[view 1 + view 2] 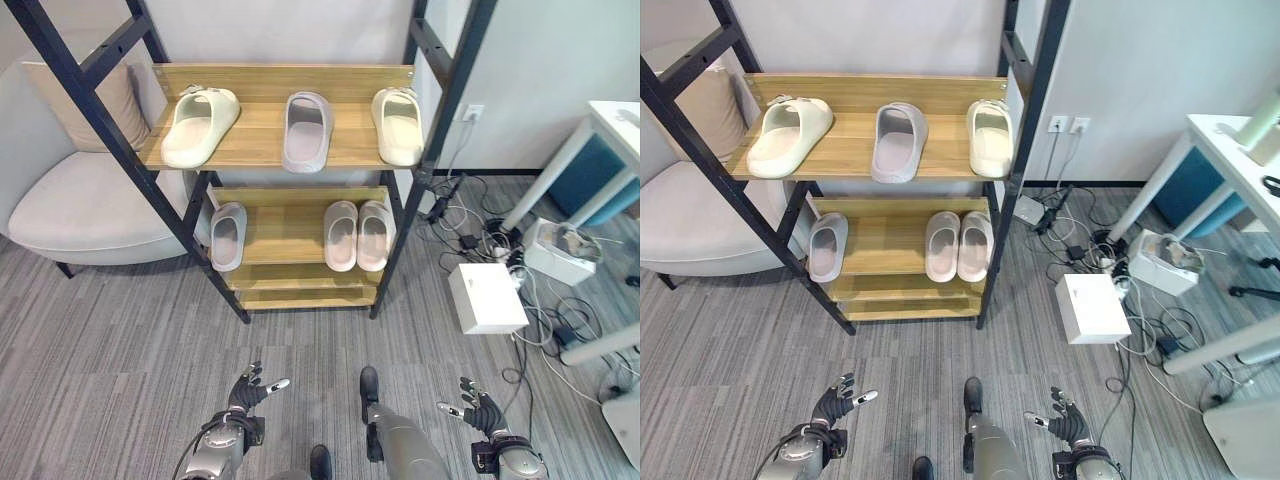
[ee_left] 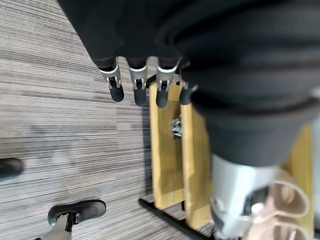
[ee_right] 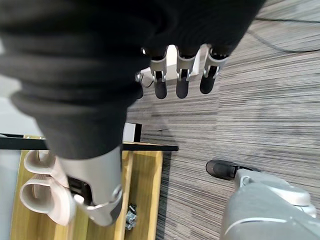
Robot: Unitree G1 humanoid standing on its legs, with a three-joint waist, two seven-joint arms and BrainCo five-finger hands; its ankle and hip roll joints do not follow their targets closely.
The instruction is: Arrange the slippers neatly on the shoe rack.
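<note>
The shoe rack (image 1: 283, 150) stands on the grey carpet (image 1: 120, 340) in front of the robot, between a light armchair (image 1: 80, 190) on the left and a white box (image 1: 487, 297) among cables on the right. On the upper shelf, from left to right, lie a cream slipper (image 1: 200, 125) that is turned a little, its toe slanting to the right, a grey slipper (image 1: 306, 130) and a second cream slipper (image 1: 398, 124), the last two with the long axis running front to back. On the lower shelf a single grey slipper (image 1: 228, 235) lies at the left, and a pink pair (image 1: 358, 235) lies side by side, touching, at the right; all three run front to back. Both arms are low, well apart from the rack. The left hand (image 1: 250, 388) hangs over the carpet with relaxed, spread fingers and holds nothing. The right hand (image 1: 478, 408) does the same on the other side, fingers loose and empty.
</note>
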